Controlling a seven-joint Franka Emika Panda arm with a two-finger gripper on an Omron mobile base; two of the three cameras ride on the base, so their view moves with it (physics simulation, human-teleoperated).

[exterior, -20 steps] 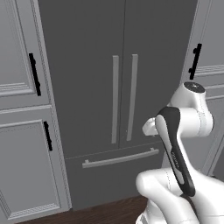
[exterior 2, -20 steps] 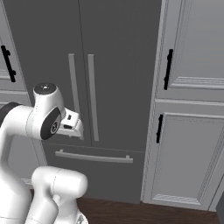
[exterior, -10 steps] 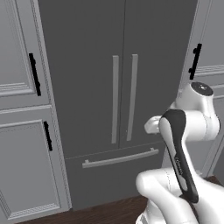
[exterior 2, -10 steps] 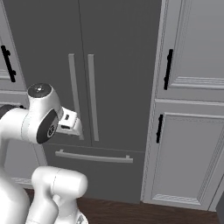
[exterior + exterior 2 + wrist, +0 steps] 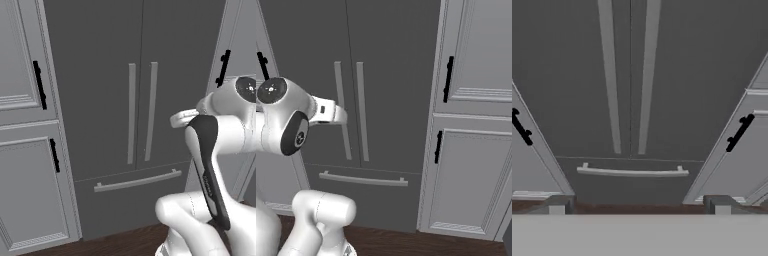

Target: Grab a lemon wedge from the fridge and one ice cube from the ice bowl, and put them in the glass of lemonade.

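Dark grey fridge (image 5: 100, 75) doors closed, bar handles vertical; end effector (image 5: 639, 202) fingers apart.

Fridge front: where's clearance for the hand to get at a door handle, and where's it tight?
Open door face lies outboard of each bar handle on the fridge: left of the left bar handle, right of the right bar handle. Tight spots: the narrow strip between the bars, and just above the drawer handle. The gripper is open.

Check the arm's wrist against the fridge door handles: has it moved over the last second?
Yes. In the right base view the wrist has moved up and slightly left, the gripper now overlapping the fridge left door handle higher up. The fridge doors are shut.
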